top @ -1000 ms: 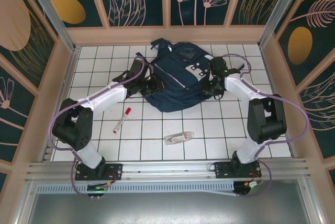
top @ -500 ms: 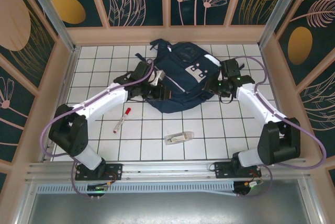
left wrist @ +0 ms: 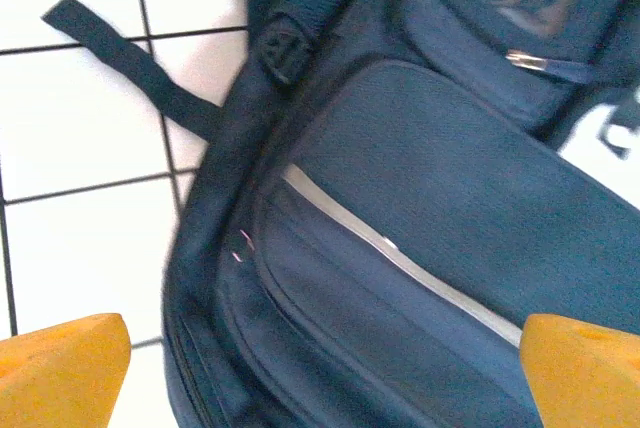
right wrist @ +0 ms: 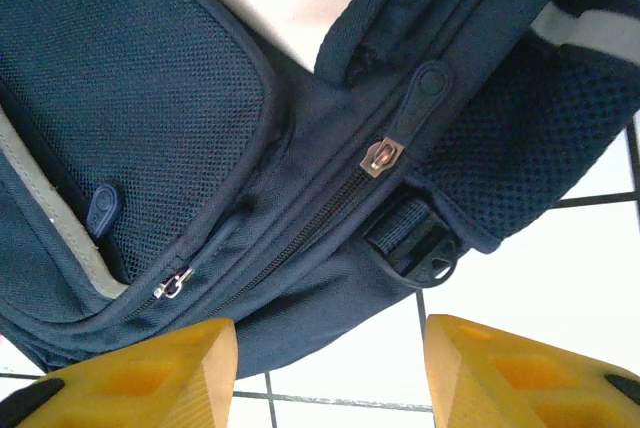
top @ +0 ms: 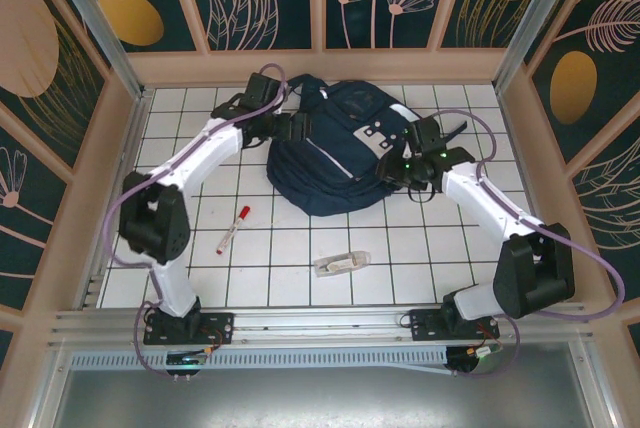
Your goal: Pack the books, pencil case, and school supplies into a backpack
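Navy woven fabric of the slumped backpack (top: 335, 163), crossed by a grey reflective stripe, is spread over the far half of the white tiled table (top: 420, 248). The left gripper (left wrist: 320, 368) is held wide apart above it, empty. The right gripper (right wrist: 330, 368) is parted moderately near a metal zip pull, with nothing gripped.

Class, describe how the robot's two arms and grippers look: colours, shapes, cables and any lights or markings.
The left arm and right arm have white tubular links between chunky black joints, on black bases. A purple cable loops along each. The left gripper and right gripper are black with blocky yellow-orange fingers. A green light glows on the right wrist.
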